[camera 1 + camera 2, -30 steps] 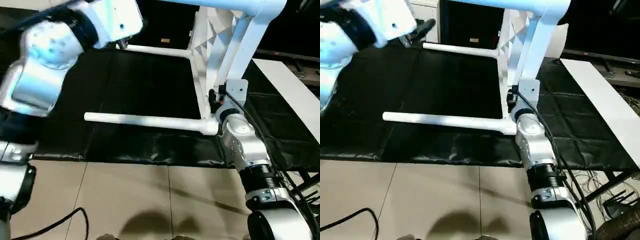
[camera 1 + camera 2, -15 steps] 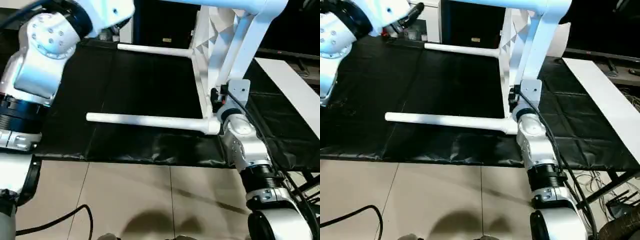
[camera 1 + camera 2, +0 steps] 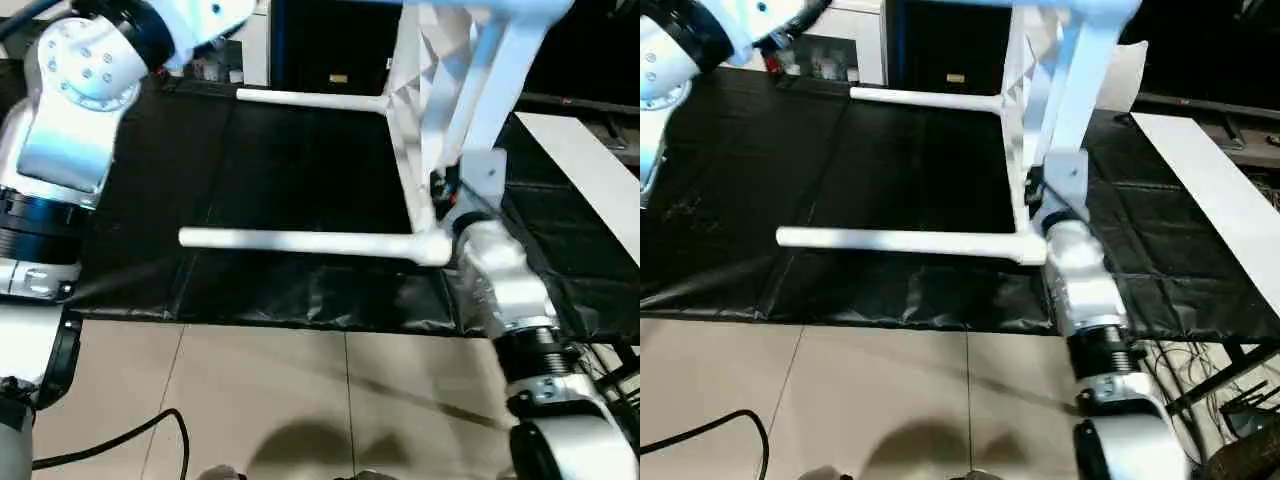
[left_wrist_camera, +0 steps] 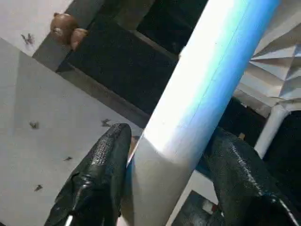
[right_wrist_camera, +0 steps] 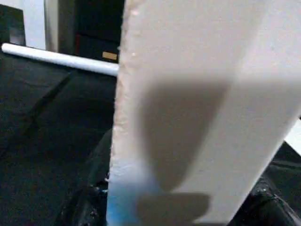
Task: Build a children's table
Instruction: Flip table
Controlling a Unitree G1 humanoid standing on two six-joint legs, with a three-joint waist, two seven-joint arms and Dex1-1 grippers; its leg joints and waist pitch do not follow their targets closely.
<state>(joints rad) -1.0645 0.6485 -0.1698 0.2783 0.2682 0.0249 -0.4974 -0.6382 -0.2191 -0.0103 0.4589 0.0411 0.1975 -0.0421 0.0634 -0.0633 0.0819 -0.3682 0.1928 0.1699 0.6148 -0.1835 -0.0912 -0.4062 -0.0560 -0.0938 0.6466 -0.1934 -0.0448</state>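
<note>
The children's table (image 3: 420,70) stands on its side on the black mat (image 3: 890,170), ribbed underside facing left. Two fitted legs lie level over the mat: a far leg (image 3: 310,99) and a near leg (image 3: 300,240). My right gripper (image 5: 183,207) is shut on the table top's flat rim (image 5: 188,94), just above the near leg's corner socket (image 3: 437,250). My left gripper (image 4: 167,136) is raised at the far left. Its black fingers (image 4: 106,160) stand close on either side of an upper leg (image 4: 202,84), with a sliver of gap at one finger.
A white cabinet (image 3: 840,45) stands behind the mat at the back left. A long white board (image 3: 1215,195) slants along the right side. Tiled floor (image 3: 890,400) lies in front of the mat, with a black cable (image 3: 710,430) at the near left.
My left gripper's fingers have narrowed round the upper leg as the left arm drew up and back. The right gripper keeps its hold on the rim; the picture has shifted slightly.
</note>
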